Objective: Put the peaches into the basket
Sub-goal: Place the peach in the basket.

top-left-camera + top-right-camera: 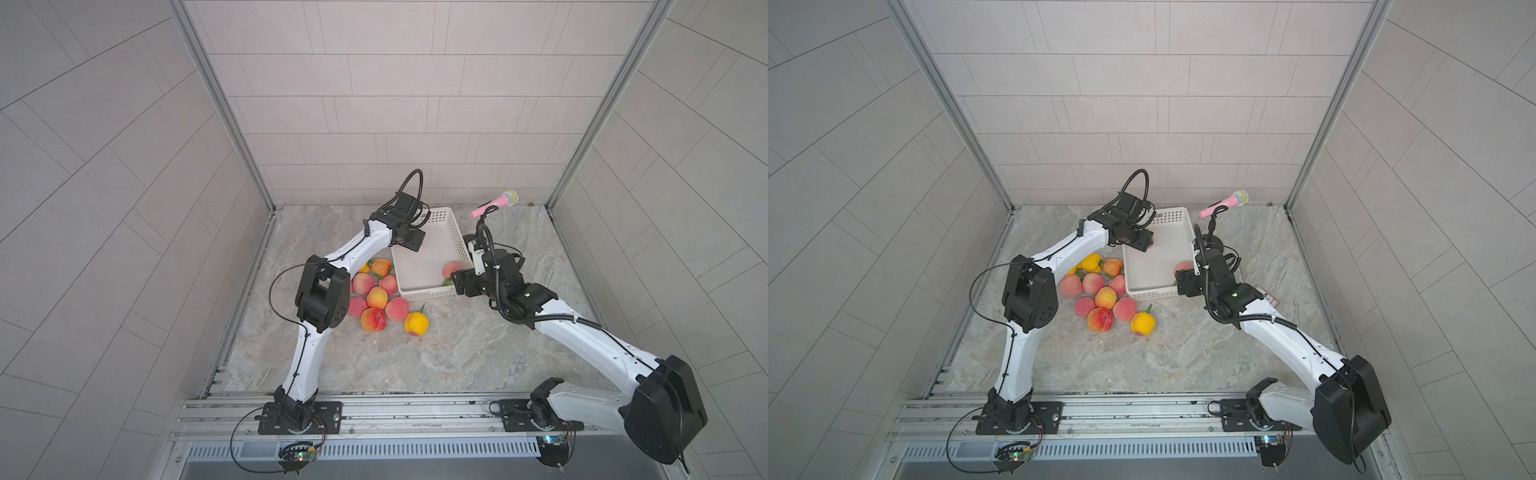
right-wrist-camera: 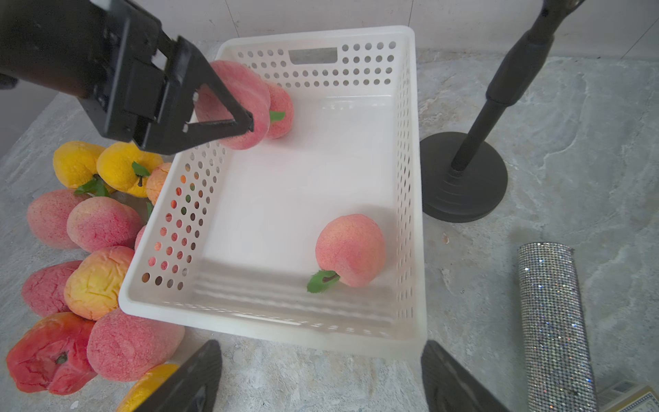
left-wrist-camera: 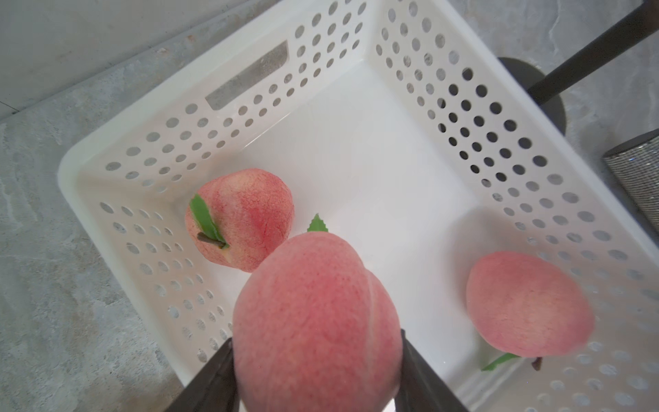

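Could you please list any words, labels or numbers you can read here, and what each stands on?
No text can be read.
The printed card beside the glittery roll is mostly out of frame and blurred: unreadable.
The basket bears no label.

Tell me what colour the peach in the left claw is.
Pink; the peach shows best in the left wrist view.
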Robot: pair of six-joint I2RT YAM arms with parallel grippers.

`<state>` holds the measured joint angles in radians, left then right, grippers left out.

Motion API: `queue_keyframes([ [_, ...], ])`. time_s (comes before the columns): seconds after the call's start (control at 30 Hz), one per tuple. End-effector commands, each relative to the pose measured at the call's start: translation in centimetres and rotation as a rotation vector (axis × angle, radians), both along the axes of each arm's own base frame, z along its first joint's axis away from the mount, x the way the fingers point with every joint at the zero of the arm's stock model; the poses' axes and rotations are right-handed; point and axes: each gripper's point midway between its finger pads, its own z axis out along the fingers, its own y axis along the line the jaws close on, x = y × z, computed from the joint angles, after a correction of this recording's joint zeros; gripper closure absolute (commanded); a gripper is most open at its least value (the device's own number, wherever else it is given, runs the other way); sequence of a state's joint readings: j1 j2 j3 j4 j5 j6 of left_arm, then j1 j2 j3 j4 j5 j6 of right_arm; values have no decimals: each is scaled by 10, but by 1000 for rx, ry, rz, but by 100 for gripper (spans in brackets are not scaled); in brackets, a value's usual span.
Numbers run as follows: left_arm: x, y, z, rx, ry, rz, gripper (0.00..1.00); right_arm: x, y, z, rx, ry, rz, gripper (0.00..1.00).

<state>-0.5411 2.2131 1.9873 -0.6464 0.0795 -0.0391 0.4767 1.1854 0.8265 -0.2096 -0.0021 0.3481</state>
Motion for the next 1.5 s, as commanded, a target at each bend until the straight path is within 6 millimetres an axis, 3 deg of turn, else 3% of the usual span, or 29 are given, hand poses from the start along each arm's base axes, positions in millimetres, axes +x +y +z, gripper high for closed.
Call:
queue_keyframes([
  [0.0,4,1,-5,64,-14,-13,45,-1,-5,3,-3,-11,-22,11],
  [0.57,10,7,-54,161,30,20,39,0,-3,-3,-3,5,-12,11],
  [0.77,8,6,-56,174,35,16,28,0,-2,-3,-1,6,-9,11],
  [1.03,8,8,-31,158,1,23,19,1,-1,-4,-2,6,-7,11],
  [1.23,5,5,10,95,-43,30,17,0,0,-4,4,8,1,11],
  [1.47,-5,4,55,-1,-84,44,14,-14,31,0,85,70,166,11],
])
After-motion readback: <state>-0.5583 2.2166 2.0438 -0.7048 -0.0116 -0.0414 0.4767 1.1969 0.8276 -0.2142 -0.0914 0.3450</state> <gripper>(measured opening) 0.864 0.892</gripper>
